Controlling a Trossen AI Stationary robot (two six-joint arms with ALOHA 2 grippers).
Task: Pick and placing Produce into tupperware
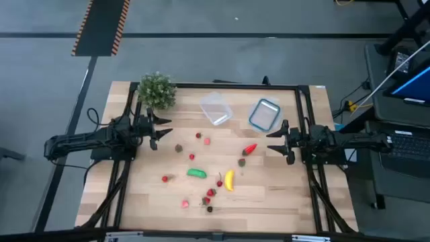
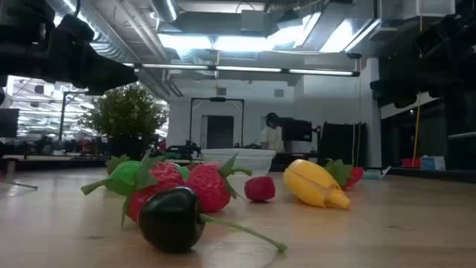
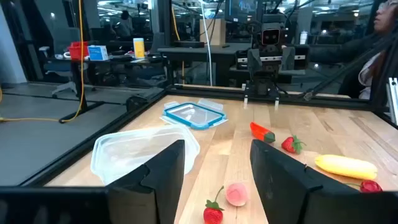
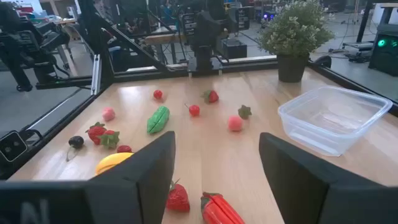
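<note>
The tub [image 1: 216,108] sat empty at the far side of the table, between the plant [image 1: 156,90] and a blue-rimmed container [image 1: 264,114], with all the produce lying loose nearer the front: pepper [image 1: 250,149], banana [image 1: 229,180], green piece [image 1: 196,173] and scattered berries [image 1: 209,193]. Nothing was held; the right gripper [image 1: 272,143] hovered just beside the pepper with fingers spread wide, and the left gripper [image 1: 161,130], fingers also apart, waited by the plant. A good first pick was probably the pepper: descend straight over it, close across its narrow width, lift clear before swinging to the tub. The blue-rimmed container lay near that path, and the berries seemed small enough to slip.
</note>
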